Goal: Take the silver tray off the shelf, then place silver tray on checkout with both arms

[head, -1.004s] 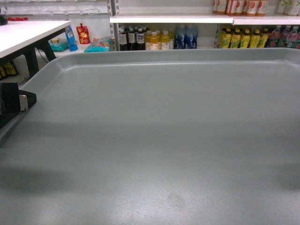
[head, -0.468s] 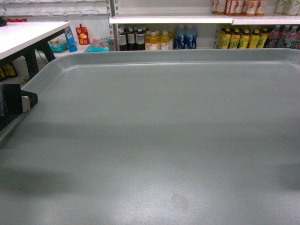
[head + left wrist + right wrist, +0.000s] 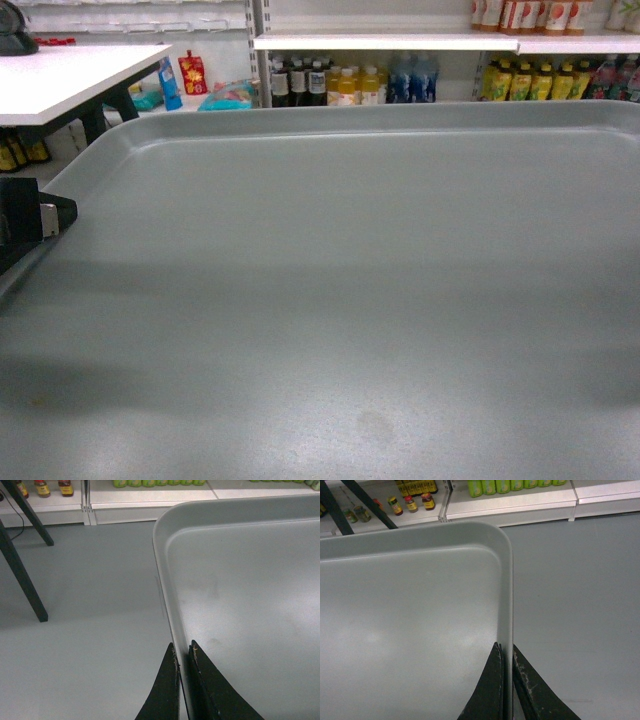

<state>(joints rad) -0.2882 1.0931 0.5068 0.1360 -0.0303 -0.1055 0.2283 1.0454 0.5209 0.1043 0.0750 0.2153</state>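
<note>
The silver tray point(image 3: 340, 290) fills most of the head view, held level above the floor. My left gripper point(image 3: 182, 649) is shut on the tray's left rim point(image 3: 167, 600), one finger inside and one outside. On the opposite side, my right gripper point(image 3: 506, 649) is shut on the right rim point(image 3: 507, 595) of the silver tray point(image 3: 405, 630). A black part of my left arm point(image 3: 25, 225) shows at the tray's left edge. The checkout point(image 3: 70, 78) is a white table at the upper left, beyond the tray's far left corner. The shelf point(image 3: 390, 40) runs along the back.
Bottled drinks point(image 3: 340, 85) line the shelving behind the tray. Black slanted table legs point(image 3: 22, 575) stand on the grey floor to the left. Low white shelf boards point(image 3: 515, 502) with bottles lie ahead. Grey floor point(image 3: 575, 595) lies under both tray sides.
The background has shifted to the right in the head view, and more of the checkout table shows at the upper left. Both grippers keep their hold on the tray.
</note>
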